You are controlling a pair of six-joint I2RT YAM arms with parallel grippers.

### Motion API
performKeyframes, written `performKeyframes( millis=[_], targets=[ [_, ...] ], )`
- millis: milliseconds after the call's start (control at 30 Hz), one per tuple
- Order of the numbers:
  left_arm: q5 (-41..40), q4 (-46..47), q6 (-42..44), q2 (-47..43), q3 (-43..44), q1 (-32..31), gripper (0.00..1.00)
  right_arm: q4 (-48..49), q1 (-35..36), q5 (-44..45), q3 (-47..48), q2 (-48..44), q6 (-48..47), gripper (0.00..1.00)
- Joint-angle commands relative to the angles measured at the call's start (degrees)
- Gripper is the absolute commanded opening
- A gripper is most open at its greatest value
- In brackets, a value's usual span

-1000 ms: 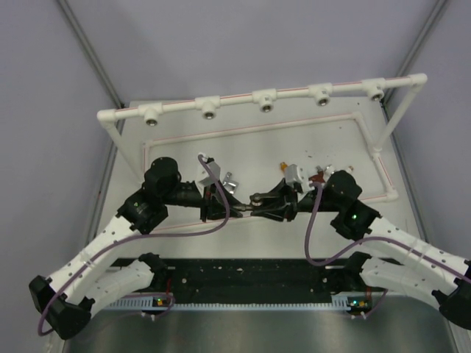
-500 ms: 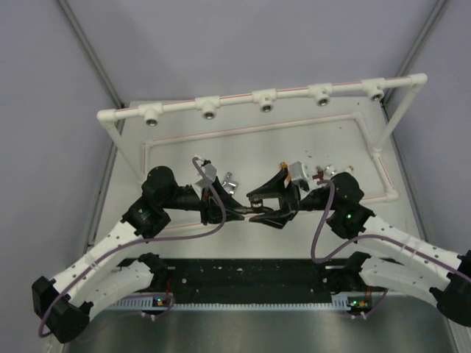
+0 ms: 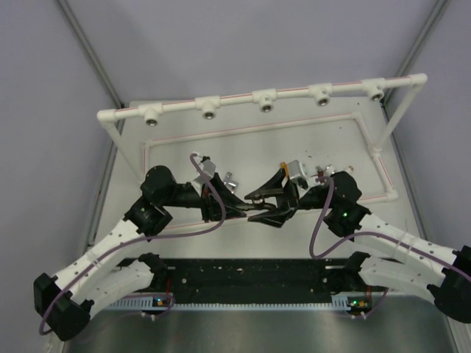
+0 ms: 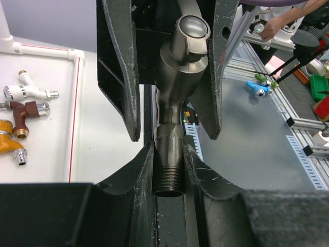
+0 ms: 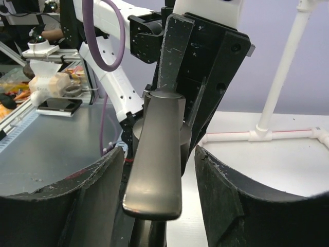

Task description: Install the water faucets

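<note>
Left wrist, left end effector (image 4: 168, 154) grasping dark grey faucet (image 4: 177, 87) lengthwise, thread toward camera, right end effector (image 5: 159, 154) released.

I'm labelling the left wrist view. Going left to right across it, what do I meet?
Three loose faucets → one finger of the open right tool → dark grey faucet, threaded end gripped by the left tool → the right tool's other finger → small blue object.

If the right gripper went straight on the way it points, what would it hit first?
Probably the dark grey faucet, its handle between the open fingers; the left gripper holding it lies behind.
</note>
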Motion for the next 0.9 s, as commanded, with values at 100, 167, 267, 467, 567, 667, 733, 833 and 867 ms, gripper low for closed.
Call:
performKeyframes(
  millis=[100,167,267,467,567,667,733,833,867],
  targets=[
    [-1.0,3.5,-0.1,0.0,0.6,-0.2,0.0,2.4,-0.3,-1.5,1.2,0.2,0.5,0.5],
    [-1.1,2.7,0.4,0.1,0.7,-0.2,0.0,2.1,-0.2,-1.7,1.4,0.2,0.5,0.46],
    [-1.7,1.1,1.3,0.4,1.2,-0.2,0.0,1.5,-0.3,-1.8,1.7,0.2,0.3,0.4],
    [-2.1,-1.4,2.6,-0.1,1.2,-0.2,0.0,-0.3,-0.3,-1.8,2.3,-0.2,-0.8,0.19],
    [-3.2,-2.6,3.3,-1.0,1.1,-0.2,0.0,-1.9,-0.2,-0.8,2.4,-0.7,-1.6,0.0],
    [-6.7,-5.1,3.9,-2.1,1.7,-0.3,0.06,-5.4,-0.2,1.5,2.8,-1.7,-3.5,0.0],
    [-10.3,-9.4,5.8,-2.9,3.3,-0.2,0.4,-8.9,-0.3,3.3,3.4,-2.5,-5.1,0.0],
    [-17.2,-18.3,9.1,-4.0,7.2,-0.3,0.72,-15.2,-0.2,8.1,4.1,-4.8,-7.4,0.0],
    [-20.5,-22.4,10.0,-4.1,8.7,-0.2,0.79,-17.0,-0.2,9.8,4.2,-6.3,-8.1,0.0]
  ],
)
